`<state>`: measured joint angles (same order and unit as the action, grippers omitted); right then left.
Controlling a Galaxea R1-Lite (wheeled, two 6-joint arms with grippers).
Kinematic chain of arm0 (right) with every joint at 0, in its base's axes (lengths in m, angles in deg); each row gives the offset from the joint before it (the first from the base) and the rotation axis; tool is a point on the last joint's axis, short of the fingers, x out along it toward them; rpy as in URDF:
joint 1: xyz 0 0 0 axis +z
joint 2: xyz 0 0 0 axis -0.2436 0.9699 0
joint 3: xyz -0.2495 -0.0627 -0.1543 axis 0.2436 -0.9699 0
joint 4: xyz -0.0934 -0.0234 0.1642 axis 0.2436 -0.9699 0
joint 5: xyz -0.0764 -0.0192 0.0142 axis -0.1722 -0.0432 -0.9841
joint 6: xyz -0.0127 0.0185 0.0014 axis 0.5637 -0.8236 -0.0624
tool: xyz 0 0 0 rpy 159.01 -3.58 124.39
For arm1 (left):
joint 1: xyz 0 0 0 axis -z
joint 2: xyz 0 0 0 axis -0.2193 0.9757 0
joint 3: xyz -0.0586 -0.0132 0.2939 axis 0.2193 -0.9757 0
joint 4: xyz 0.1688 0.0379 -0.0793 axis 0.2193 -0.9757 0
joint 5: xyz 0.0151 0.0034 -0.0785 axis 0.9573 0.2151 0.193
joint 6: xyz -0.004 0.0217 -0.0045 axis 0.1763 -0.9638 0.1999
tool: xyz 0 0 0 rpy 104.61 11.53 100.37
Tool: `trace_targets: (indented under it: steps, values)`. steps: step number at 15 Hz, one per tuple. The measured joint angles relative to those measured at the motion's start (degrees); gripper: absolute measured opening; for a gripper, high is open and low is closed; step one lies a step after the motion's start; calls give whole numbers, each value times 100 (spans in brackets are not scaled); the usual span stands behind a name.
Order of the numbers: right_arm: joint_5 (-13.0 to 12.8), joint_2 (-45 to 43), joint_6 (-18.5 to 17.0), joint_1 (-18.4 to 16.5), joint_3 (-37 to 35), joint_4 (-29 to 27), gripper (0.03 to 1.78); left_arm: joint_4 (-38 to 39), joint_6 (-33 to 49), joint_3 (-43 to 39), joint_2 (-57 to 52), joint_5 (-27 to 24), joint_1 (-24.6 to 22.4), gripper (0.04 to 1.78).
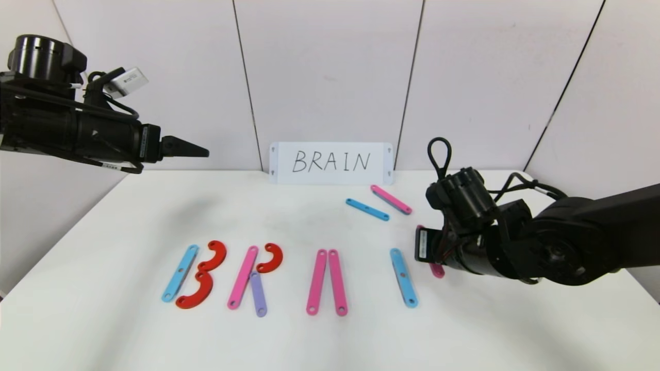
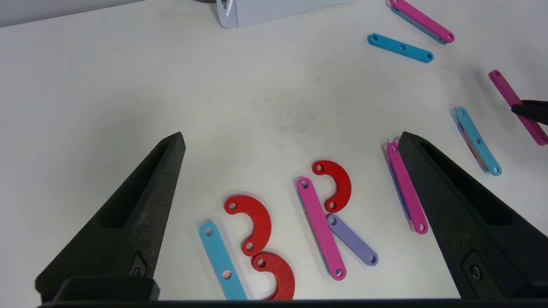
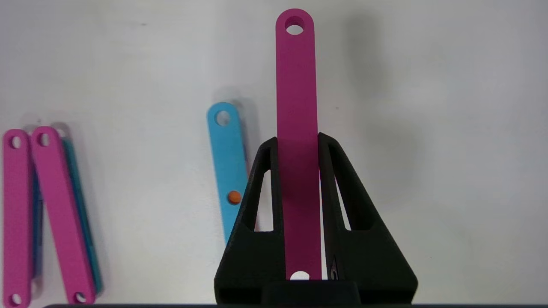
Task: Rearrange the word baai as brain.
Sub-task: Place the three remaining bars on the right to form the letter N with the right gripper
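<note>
Clamped between the jaws of the right gripper [image 3: 298, 149], a pink bar [image 3: 295, 85] runs lengthwise straight out past the fingertips, low over the table [image 1: 103, 216]. Just beside the jaws, toward the robot's left, lies the blue bar [image 1: 403, 277] that serves as the I; beyond it stand the pink A, then R and B. Two spare bars lie farther back by the white card [image 1: 331, 163]. Raised far off, the left gripper [image 1: 198, 151] hangs released; the right is plainly nearer.
</note>
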<state>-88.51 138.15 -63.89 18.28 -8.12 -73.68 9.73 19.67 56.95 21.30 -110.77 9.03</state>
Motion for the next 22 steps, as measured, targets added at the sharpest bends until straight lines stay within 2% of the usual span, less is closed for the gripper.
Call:
trace_targets:
  steps: [4,9,13,18,20,22]
  values:
    - [48,-22,9,-179,-580,547,27,0,0,-2,0,0,-2,174]
    - [98,80,250,-265,-939,1037,27,-2,0,-10,0,2,-2,174]
    - [229,174,451,-283,-998,1057,27,0,0,-21,10,0,13,174]
    - [235,304,551,-325,-1045,1278,27,-2,0,-22,10,0,16,174]
    - [233,328,562,-336,-1051,1285,32,-5,0,-21,10,-5,16,174]
    - [233,334,562,-347,-1056,1280,46,-5,0,-21,10,-7,16,174]
